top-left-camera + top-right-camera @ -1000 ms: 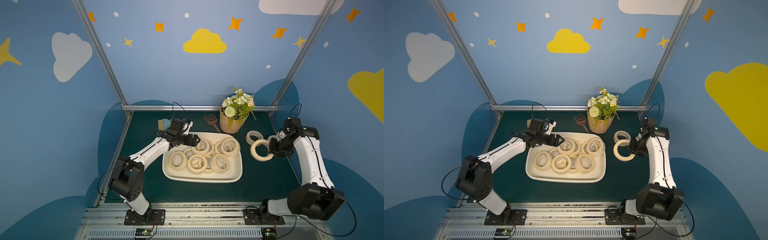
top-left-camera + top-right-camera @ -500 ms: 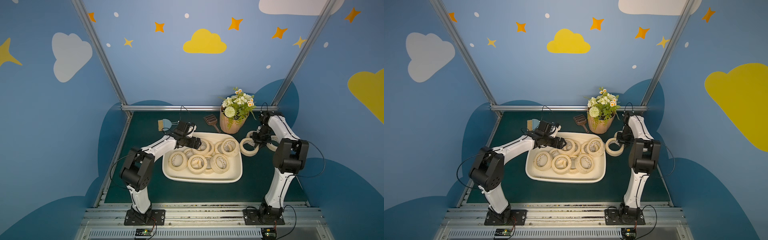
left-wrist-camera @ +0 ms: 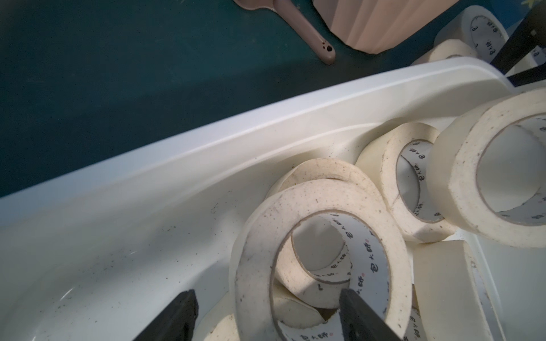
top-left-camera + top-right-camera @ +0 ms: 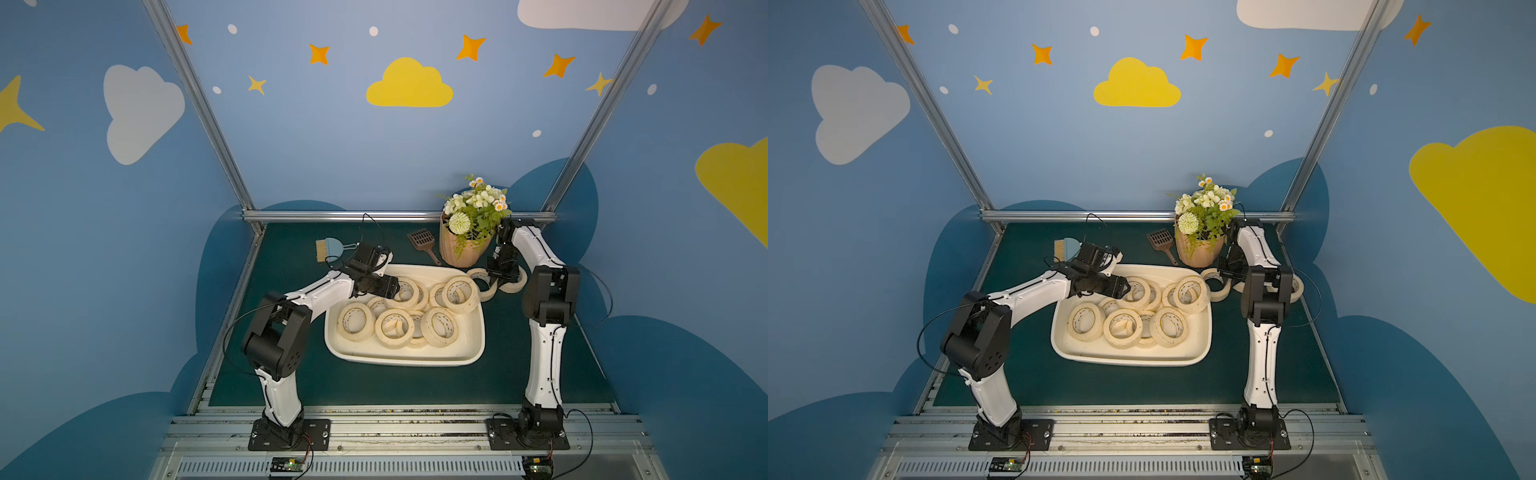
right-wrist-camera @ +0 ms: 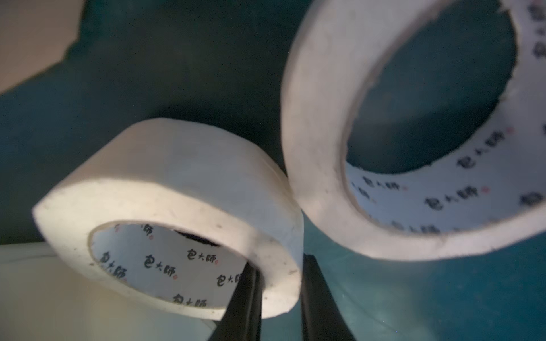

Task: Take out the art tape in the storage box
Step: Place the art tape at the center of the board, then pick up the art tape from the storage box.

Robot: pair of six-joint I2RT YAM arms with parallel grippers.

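The storage box [image 4: 399, 362] [image 4: 1125, 360] is a cream tub on the green mat with several rolls of art tape [image 4: 355, 321] in it. My left gripper [image 4: 395, 289] [image 3: 267, 313] is open at the box's back left. It straddles the wall of a tilted roll [image 3: 257, 254], one finger inside the core and one outside, with gaps on both sides. My right gripper [image 4: 500, 276] [image 5: 280, 295] is shut on the wall of a roll [image 5: 177, 183] [image 4: 487, 293] just outside the box's right rim. Another roll [image 5: 325, 147] [image 4: 515, 284] lies on the mat beside it.
A ribbed tan flower pot [image 4: 461, 249] [image 3: 378, 23] stands at the back, close behind my right gripper. A brown scoop [image 4: 422, 239] lies left of it. A small blue brush [image 4: 328, 249] lies at the back left, behind my left wrist.
My left gripper is still at the box's back left and its jaws are open around a roll's wall. My right arm has folded in from the right, carrying its roll toward the pot.
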